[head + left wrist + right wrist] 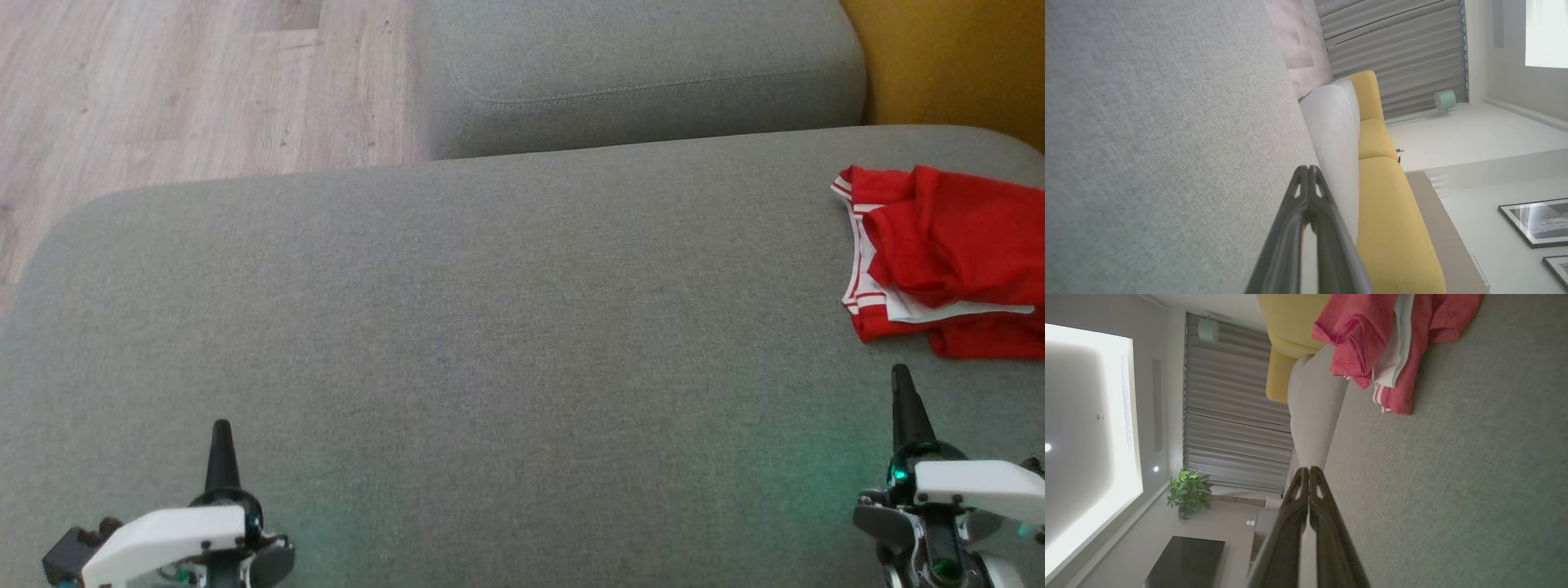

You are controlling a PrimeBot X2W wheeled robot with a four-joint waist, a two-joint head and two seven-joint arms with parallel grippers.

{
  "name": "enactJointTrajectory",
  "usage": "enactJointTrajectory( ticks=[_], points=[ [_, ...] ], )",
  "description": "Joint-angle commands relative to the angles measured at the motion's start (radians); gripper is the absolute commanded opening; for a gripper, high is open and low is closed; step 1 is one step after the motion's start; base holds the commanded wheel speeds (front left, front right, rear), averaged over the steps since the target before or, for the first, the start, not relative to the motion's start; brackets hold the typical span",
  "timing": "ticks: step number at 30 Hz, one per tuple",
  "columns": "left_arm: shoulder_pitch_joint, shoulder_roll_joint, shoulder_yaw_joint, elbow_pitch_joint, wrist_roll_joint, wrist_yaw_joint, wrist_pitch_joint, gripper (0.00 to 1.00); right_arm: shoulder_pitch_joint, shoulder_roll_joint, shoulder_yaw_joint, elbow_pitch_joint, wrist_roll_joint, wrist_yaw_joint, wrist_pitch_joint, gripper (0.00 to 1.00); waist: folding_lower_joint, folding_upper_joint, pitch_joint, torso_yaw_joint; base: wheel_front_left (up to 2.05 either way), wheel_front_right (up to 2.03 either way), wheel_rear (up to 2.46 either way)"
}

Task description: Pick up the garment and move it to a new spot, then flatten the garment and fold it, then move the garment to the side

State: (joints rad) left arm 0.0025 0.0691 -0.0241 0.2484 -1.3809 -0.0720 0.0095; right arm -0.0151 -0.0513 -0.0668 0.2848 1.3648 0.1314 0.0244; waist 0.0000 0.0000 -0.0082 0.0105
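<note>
Head view: red garment (951, 237) bears white-striped trim.

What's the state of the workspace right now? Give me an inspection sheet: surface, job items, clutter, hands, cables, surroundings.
Surface: grey fabric cushion, wide and smooth.
Job's things: red garment with white stripes, folded at the cushion's right side, untouched.
Clutter: nothing seen.
Hands: left hand shut and holding nothing, over the cushion's near left; right hand shut and holding nothing, just short of the garment.
Cables: nothing seen.
Surroundings: second grey cushion behind; wood floor to the left; yellow sofa; potted plant; framed pictures.
</note>
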Motion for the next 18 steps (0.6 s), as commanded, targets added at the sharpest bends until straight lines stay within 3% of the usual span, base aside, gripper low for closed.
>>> enactJointTrajectory(
  ticks=[1,18],
  points=[
    [-0.062,0.013,0.043,-0.026,-0.034,-0.013,0.011,0.00,-0.057,-0.018,0.011,-0.037,0.037,-0.001,0.011,0.00,0.0000,0.0000,0.001,-0.001,0.00,0.00,0.00],
    [-0.099,0.012,0.087,-0.009,-0.223,-0.051,0.060,0.00,-0.085,-0.017,-0.016,-0.041,0.225,-0.001,0.059,0.00,0.0000,0.0000,0.010,-0.009,0.00,0.00,0.00]
  ],
)
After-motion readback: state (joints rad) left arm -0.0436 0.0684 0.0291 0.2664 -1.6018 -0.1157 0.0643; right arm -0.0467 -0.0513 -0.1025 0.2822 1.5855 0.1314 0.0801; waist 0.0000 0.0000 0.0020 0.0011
